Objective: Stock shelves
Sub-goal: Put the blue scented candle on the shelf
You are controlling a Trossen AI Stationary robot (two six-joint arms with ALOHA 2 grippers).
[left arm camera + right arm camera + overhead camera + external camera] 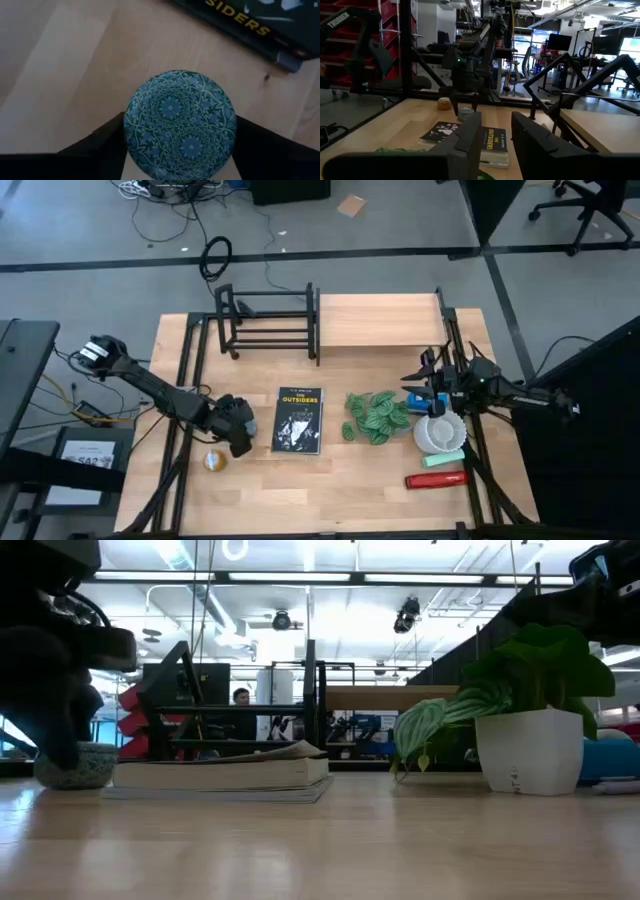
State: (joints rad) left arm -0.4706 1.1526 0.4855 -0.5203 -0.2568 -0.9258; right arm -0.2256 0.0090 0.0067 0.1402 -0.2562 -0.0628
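Reaching for the first item, I judged myself at the pick stage: nothing yet stood on either shelf. The left gripper (232, 432) hung over the near-left part of the table, just beside the paperback book (299, 420). My left wrist view looked straight down on a small round blue-patterned tin (180, 122), and the two dark fingers (95, 150) stood spread on either side of it, not pressing it as far as I could tell; so I read the jaws as released and straddling the tin. A second small round thing (215, 461) lay close by, nearer the table's front edge.

The next move, in my judgement, called for closing on the tin, lifting it clear and carrying it well across to the far side, where the black metal-bar rack (268, 321) stood with the light wooden board shelf (378, 320) beside it.

The right gripper (432, 383) waited near the potted plant (378, 416), its fingers a little apart and grasping nothing, with a white dish (440, 431) and a red tool (436, 479) close by.
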